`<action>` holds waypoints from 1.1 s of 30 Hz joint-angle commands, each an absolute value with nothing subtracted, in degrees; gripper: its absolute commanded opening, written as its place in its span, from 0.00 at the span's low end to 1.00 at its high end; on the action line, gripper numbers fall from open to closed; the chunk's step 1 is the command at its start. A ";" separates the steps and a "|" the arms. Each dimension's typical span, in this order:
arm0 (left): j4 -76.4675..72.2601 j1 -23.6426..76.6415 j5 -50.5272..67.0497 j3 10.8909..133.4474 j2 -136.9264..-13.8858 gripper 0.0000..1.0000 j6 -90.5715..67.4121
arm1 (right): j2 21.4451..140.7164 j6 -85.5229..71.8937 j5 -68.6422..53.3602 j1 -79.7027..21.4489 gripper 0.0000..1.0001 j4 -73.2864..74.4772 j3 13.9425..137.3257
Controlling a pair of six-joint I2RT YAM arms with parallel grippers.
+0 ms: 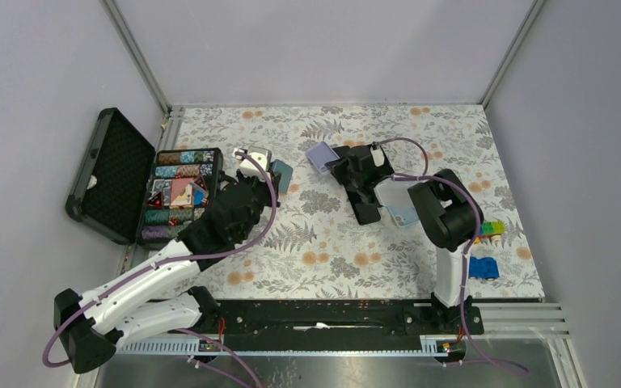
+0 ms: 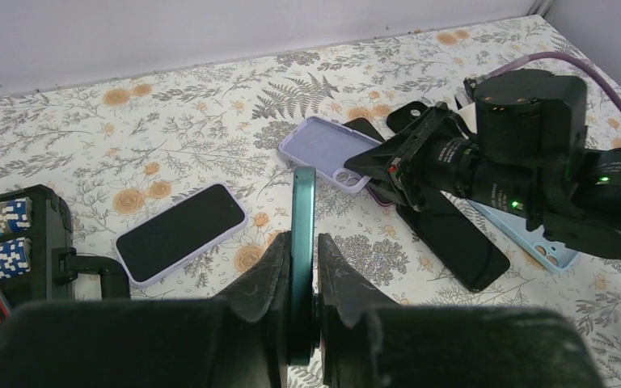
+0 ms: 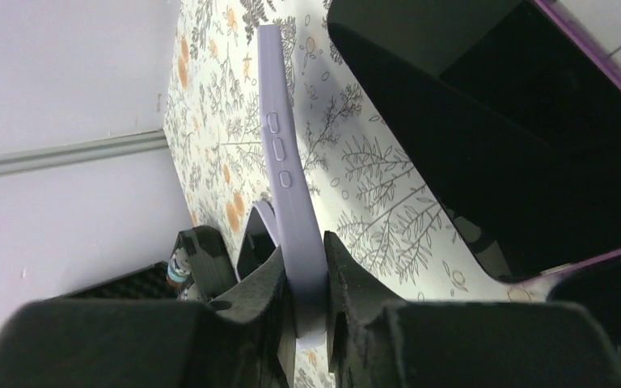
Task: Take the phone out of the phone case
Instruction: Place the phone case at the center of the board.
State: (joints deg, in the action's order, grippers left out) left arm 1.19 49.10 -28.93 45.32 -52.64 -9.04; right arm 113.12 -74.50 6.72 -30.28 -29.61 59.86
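left wrist view: left gripper (image 2: 301, 246) jaws clamped on a thin dark teal slab (image 2: 303, 194), held on edge and upright at lower centre; cannot tell whether it is a phone, a case or both. this view shows a phone in a pale lavender case (image 2: 182, 233) lying screen up on the floral table (image 2: 170, 113), left of centre, nothing touching it; in the top view the left arm covers that spot. a bare black phone (image 2: 453, 246) lies flat right of centre, partly under the right arm's wrist. right wrist view: right gripper (image 3: 303, 255) jaws pinched on the wall of an empty lavender case (image 3: 279, 129), which runs edgewise up the frame with its side buttons facing the lens; dark shapes at upper right are too close to name. top view puts that case at upper centre, just right of the teal slab, not touching. containers: open black box (image 1: 113, 174) at left of the top view, foam-lined lid laid open, tray packed with rows of patterned chips (image 1: 184, 158) and some cards (image 1: 182, 192). light blue case (image 1: 404, 216) lies flat beside the right arm and looks empty. coloured blocks (image 1: 493, 229) near the right edge.
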 commanded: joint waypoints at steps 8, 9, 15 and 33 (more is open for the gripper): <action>-5.73 47.77 -29.97 42.77 -50.50 0.00 -9.36 | 116.42 -79.73 14.12 -33.48 0.30 -25.52 62.58; -5.66 47.76 -29.92 42.68 -50.41 0.00 -9.46 | 116.14 -79.31 14.34 -33.52 0.35 -24.93 62.58; -6.35 47.72 -28.86 41.42 -49.69 0.00 -8.46 | 112.44 -77.07 13.84 -35.68 0.60 -25.23 59.17; -17.47 47.57 -1.21 39.43 -61.71 0.00 10.75 | 81.25 -60.02 11.25 -32.35 0.67 -22.04 35.35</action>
State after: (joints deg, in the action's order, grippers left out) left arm -7.84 47.66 -16.23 38.79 -58.26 -0.95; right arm 89.95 -67.00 9.08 -35.42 -26.96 38.74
